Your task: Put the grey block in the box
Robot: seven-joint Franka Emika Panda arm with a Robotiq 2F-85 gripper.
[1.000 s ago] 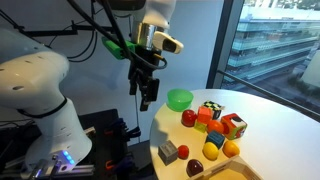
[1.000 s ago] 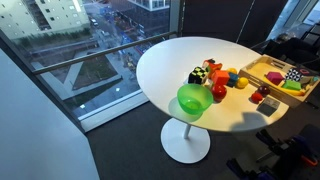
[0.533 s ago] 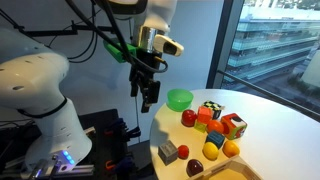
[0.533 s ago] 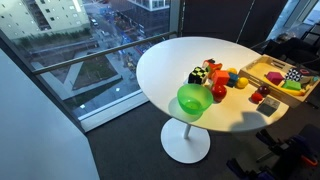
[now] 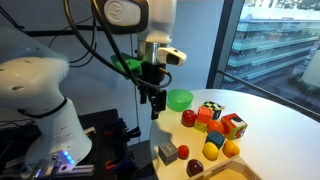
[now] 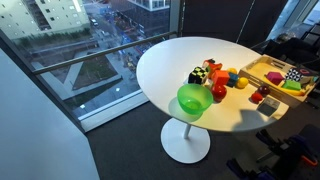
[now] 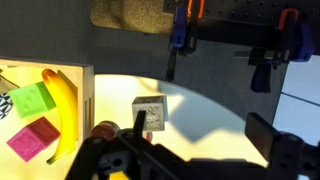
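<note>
The grey block [image 5: 168,153] sits at the near edge of the round white table, beside a small red toy [image 5: 182,152]. In the wrist view the grey block [image 7: 150,113] lies just right of the pale beige box [image 7: 88,100], which holds a banana, a green block and a pink block. The box also shows in both exterior views [image 5: 236,172] [image 6: 256,72]. My gripper [image 5: 157,103] hangs in the air above and off the table edge, well above the block. In the wrist view the gripper [image 7: 200,135] is open and empty, and its left finger [image 7: 140,123] overlaps the block in the picture.
A bright-green bowl [image 5: 180,98] stands at the table edge near the gripper. Toy fruits and multicoloured cubes [image 5: 222,125] cluster between the bowl and the box. The white robot base [image 5: 40,95] and dark floor lie beside the table. A large window is behind.
The gripper has shifted a little lower and towards the table. The block, box and toys have not moved.
</note>
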